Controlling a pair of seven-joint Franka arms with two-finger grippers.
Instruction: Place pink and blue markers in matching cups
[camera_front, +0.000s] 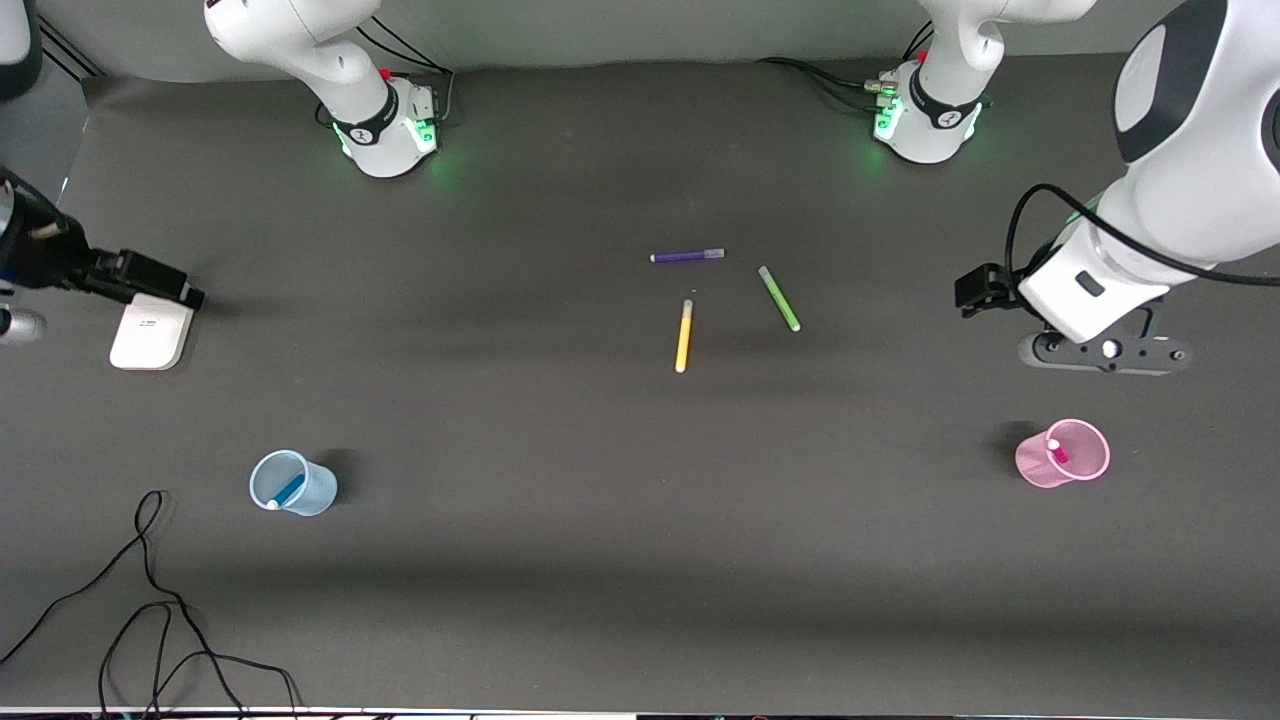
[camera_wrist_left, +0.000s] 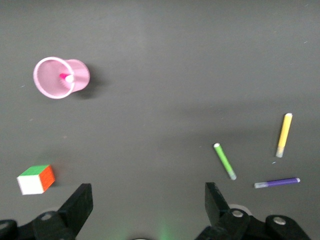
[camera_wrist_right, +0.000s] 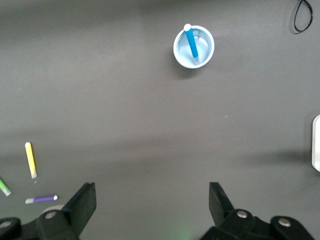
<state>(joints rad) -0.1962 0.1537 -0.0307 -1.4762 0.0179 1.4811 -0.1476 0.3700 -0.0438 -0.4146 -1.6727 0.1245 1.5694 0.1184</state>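
The pale blue cup (camera_front: 292, 483) stands toward the right arm's end of the table, with the blue marker (camera_front: 288, 489) leaning inside it. They also show in the right wrist view as cup (camera_wrist_right: 205, 50) and marker (camera_wrist_right: 191, 41). The pale pink cup (camera_front: 1063, 453) stands toward the left arm's end and holds the pink marker (camera_front: 1057, 452). In the left wrist view they show as cup (camera_wrist_left: 80, 75) and marker (camera_wrist_left: 65, 77). My left gripper (camera_wrist_left: 147, 194) is open and empty, high over bare table. My right gripper (camera_wrist_right: 152, 193) is open and empty, also high over bare table.
A purple marker (camera_front: 687, 256), a green marker (camera_front: 779, 298) and a yellow marker (camera_front: 684, 336) lie mid-table. A colour cube (camera_wrist_left: 36, 179) lies near the pink cup. A white box (camera_front: 150, 332) lies at the right arm's end. A black cable (camera_front: 150, 600) lies nearest the front camera.
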